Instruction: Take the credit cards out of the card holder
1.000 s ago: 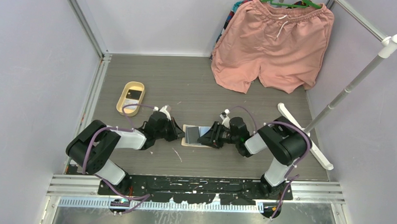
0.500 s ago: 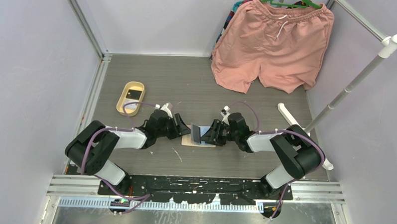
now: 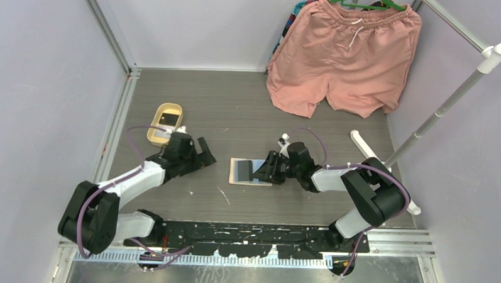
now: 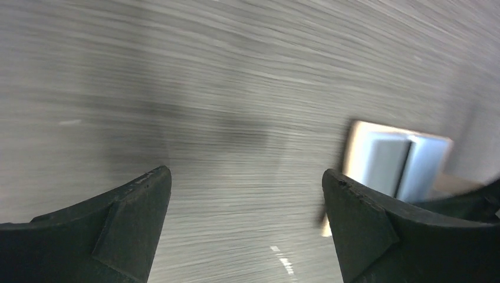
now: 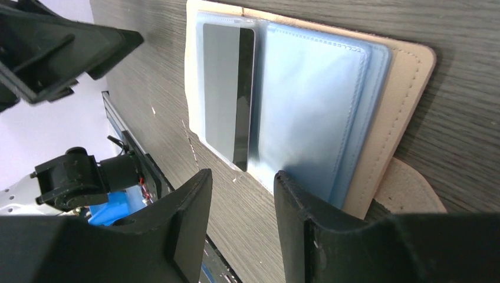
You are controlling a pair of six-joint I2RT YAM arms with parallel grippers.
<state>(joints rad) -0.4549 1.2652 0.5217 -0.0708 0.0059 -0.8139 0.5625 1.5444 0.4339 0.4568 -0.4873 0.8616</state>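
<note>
The beige card holder (image 3: 247,171) lies open and flat on the table, its pale blue pockets (image 5: 306,100) facing up. A dark credit card (image 5: 227,88) sits in the holder's left pocket. My right gripper (image 3: 263,171) hovers at the holder's right side; its jaws stand apart and grip nothing, and one finger (image 5: 306,218) lies over the blue pocket's edge. My left gripper (image 3: 205,154) is wide open over bare table, well to the left of the holder (image 4: 395,165). Another dark card (image 3: 169,118) lies in the oval cream-yellow tray (image 3: 154,130).
Pink shorts (image 3: 345,57) hang on a green hanger at the back right. A white rack pole (image 3: 444,104) slants down to its white foot (image 3: 385,177) right of the right arm. Grey walls close in both sides.
My left gripper opened and drew back to the left, away from the card holder. The flap that stood upright now lies flat. The right gripper barely moved.
</note>
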